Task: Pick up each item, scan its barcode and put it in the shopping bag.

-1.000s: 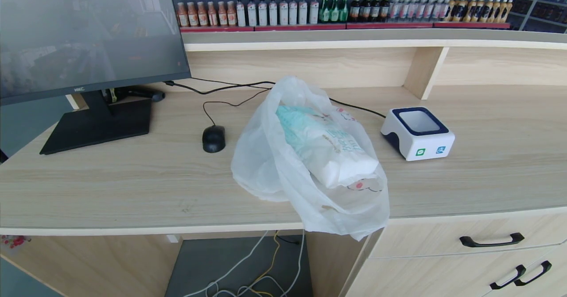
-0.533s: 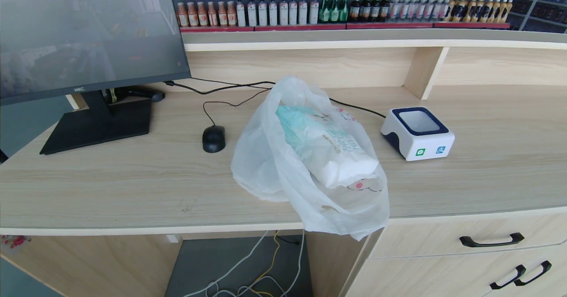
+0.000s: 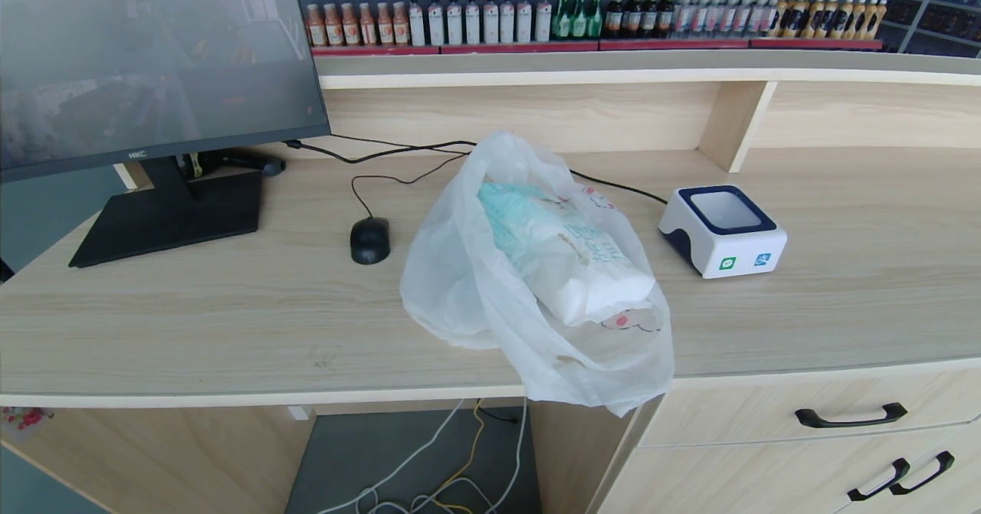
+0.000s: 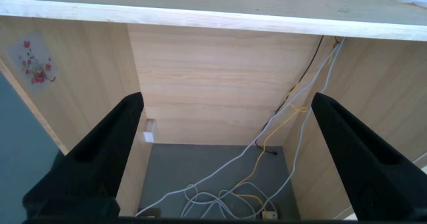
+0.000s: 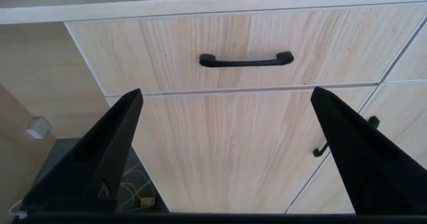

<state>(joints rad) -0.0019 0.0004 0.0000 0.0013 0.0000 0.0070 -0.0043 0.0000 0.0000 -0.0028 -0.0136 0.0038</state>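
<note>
A translucent white shopping bag (image 3: 490, 299) lies on the wooden counter (image 3: 191, 307), its lower end drooping over the front edge. Inside it rests a white and teal soft pack (image 3: 559, 250). To its right stands a white barcode scanner (image 3: 722, 230) with a dark blue rim. My left gripper (image 4: 227, 157) hangs open below the counter edge, facing the open bay with cables. My right gripper (image 5: 223, 157) is open too, low in front of a drawer with a black handle (image 5: 246, 59). Nothing sits between either pair of fingers.
A black mouse (image 3: 369, 239) and a monitor on a black stand (image 3: 165, 215) occupy the counter's left. Cables (image 3: 429, 491) hang under the counter. Drawers with black handles (image 3: 851, 417) are at lower right. Bottles line a shelf (image 3: 590, 16) behind the raised ledge.
</note>
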